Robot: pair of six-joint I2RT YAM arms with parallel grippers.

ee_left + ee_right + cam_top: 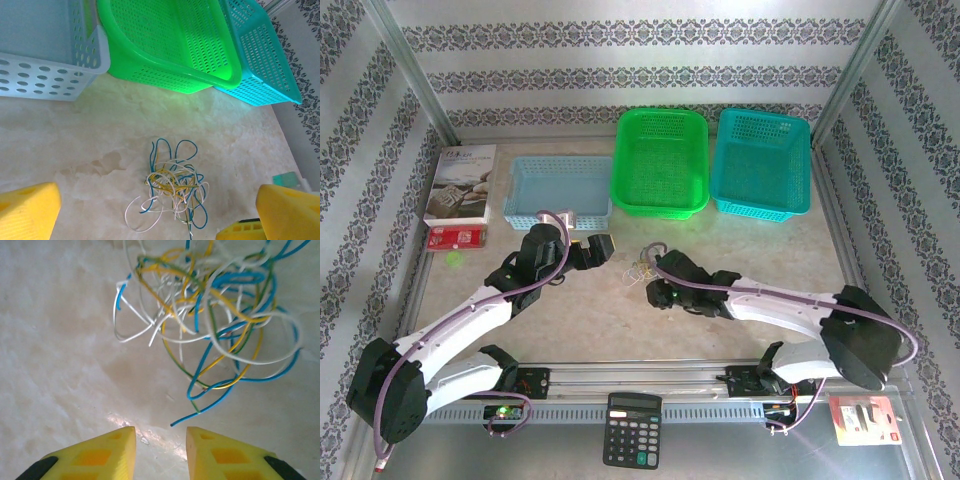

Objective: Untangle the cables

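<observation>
Right gripper: low, jaws narrowly parted, empty
Left gripper: spread wide
Cables: tangled white, yellow, blue (just ahead)

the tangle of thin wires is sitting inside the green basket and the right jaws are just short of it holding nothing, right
Not quite. The cables lie on the bare table, in front of the green basket, not inside it; the left wrist view shows this. The rest holds: in the right wrist view the right jaws stand just short of the tangle with nothing between them.
</observation>
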